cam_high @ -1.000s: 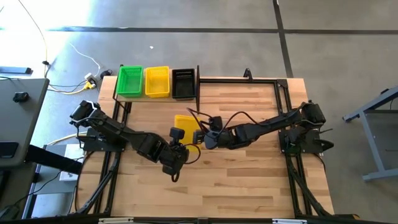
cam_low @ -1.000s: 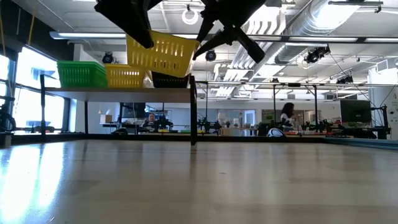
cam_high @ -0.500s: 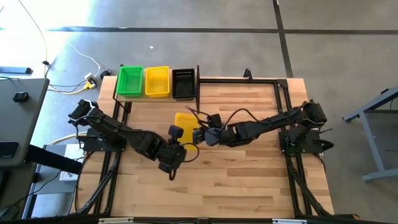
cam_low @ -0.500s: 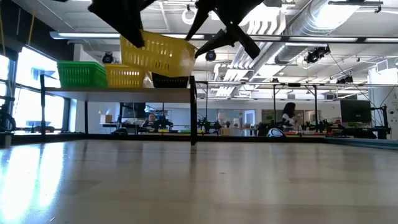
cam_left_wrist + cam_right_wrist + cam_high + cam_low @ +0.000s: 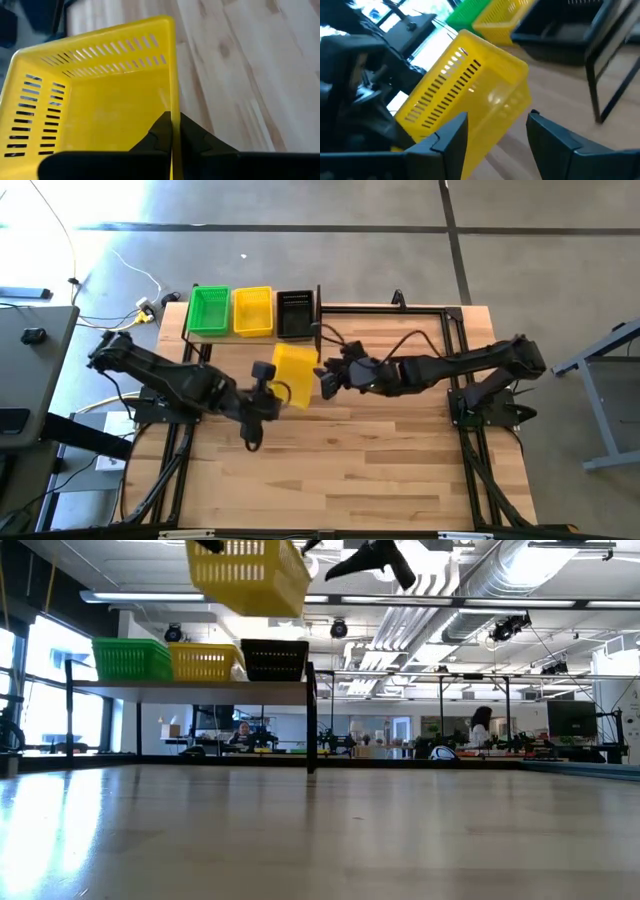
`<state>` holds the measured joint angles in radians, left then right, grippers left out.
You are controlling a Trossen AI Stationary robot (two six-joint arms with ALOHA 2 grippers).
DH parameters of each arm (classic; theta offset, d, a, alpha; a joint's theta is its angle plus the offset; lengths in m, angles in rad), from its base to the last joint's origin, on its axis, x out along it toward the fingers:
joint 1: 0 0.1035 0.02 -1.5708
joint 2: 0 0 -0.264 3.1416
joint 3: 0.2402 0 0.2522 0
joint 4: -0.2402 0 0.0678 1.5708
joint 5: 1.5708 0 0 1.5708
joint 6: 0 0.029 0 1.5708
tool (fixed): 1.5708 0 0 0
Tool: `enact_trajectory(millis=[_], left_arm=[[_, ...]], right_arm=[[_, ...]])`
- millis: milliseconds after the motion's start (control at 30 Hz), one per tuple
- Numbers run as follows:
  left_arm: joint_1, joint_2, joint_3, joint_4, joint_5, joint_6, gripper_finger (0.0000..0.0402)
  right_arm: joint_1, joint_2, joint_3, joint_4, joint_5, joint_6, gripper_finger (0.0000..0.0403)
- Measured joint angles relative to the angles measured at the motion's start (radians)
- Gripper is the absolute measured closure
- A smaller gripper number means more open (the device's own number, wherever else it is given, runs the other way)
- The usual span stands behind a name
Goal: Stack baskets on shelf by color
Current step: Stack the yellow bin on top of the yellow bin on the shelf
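Yellow basket [image 5: 294, 370]: aloft mid-table, wall pinched in left gripper [image 5: 171, 131]. Right gripper [image 5: 497, 131]: just beside, fingers parted, empty. Shelf [image 5: 194, 327]: far-left, bearing green, yellow, black baskets.

The wood counter [image 5: 400, 470] stood on grey floor [image 5: 300, 250]; a white cable [image 5: 130, 268] trailed there; a person [image 5: 481, 726] stood far off; ducts [image 5: 440, 610] crossed the ceiling.
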<state>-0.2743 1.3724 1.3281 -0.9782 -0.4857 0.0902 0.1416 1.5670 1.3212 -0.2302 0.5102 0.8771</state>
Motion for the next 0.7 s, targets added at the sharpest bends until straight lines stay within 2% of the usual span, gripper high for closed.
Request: enact_trajectory(millis=[267,700], left_arm=[[0.099,-0.149,-0.001,0.002,-0.002,0.057,0.0401],[0.365,-0.317,-0.001,-0.005,0.051,0.197,0.0401]], right_arm=[[-0.028,-0.093,0.000,0.020,0.000,-0.206,0.0217],[-0.091,-0.191,0.000,0.028,-0.006,-0.423,0.0217]])
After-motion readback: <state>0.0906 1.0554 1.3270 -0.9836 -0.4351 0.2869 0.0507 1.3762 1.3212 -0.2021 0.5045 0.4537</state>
